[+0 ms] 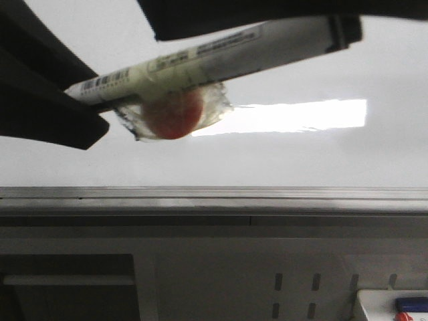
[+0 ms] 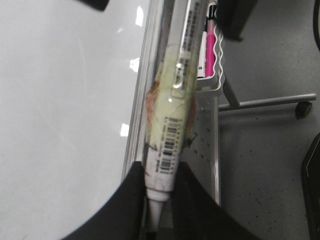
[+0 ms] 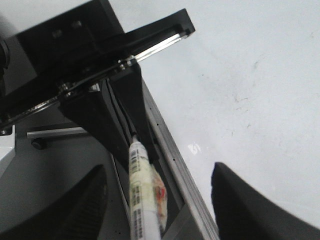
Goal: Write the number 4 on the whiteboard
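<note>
In the right wrist view my right gripper [image 3: 160, 187] fills the bottom of the frame, its jaws wide apart, with the back end of the marker [image 3: 142, 200] lying between them but nearer one finger. Nothing of it touches either pad that I can see. Just past it, in the centre of that frame, my left gripper [image 2: 157, 177] is clamped on the marker's narrow end.

I judge this to be a handover or a cap pull, so the closing must be square. I should centre the barrel between my right jaws first. I should grip on plain barrel, clear of the crumpled tape and the red blob [image 1: 172, 115] stuck to it, which could slip or snag. My left jaws should stay firm until the right ones have bitten.

Beyond the marker runs the grey rail [image 1: 214, 194], then the whiteboard [image 3: 250, 75], filling the right of that frame. It shows only faint specks and a bright glare [image 1: 301, 115]; no number 4 is on it yet.

A tray [image 2: 218, 82] with a pink pen [image 2: 210, 45] sits at the top centre of the left wrist frame, close to the marker's path. A caster [image 2: 300, 109] stands on the floor at the right.
</note>
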